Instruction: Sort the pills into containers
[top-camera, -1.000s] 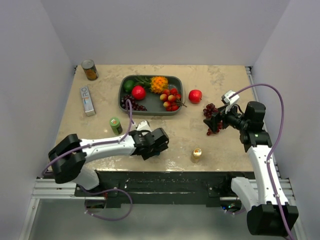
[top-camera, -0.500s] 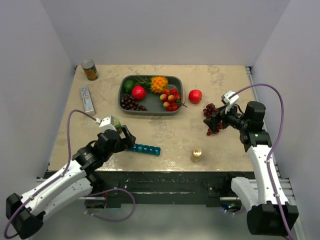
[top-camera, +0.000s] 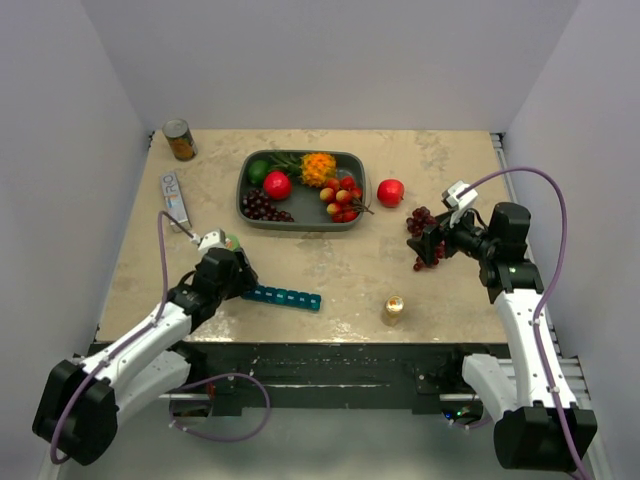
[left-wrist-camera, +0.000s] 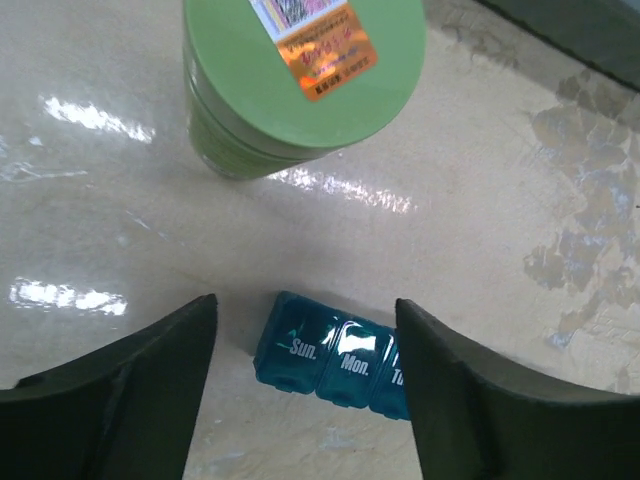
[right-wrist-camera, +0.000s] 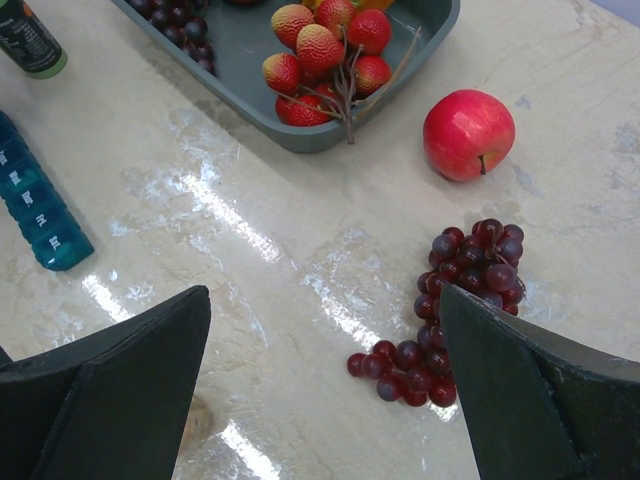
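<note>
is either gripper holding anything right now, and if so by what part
Nothing is held. The left gripper stands open, its fingers either side of the Sun. end of the pill organiser, not clamped on it. The right gripper hangs open near the grapes.

Sun., Mon. on teal containers (left-wrist-camera: 330, 360)

Tight at the left gripper (left-wrist-camera: 305, 302) — teal pill organiser (left-wrist-camera: 335, 355) end between its spread fingers (left-wrist-camera: 120, 390), green bottle (left-wrist-camera: 300, 80) just beyond. Open tabletop (top-camera: 340, 265) between organiser and grey tray (top-camera: 305, 227). Under the wide right gripper (right-wrist-camera: 322, 292), grape bunch (right-wrist-camera: 455, 300) in the way.
</note>
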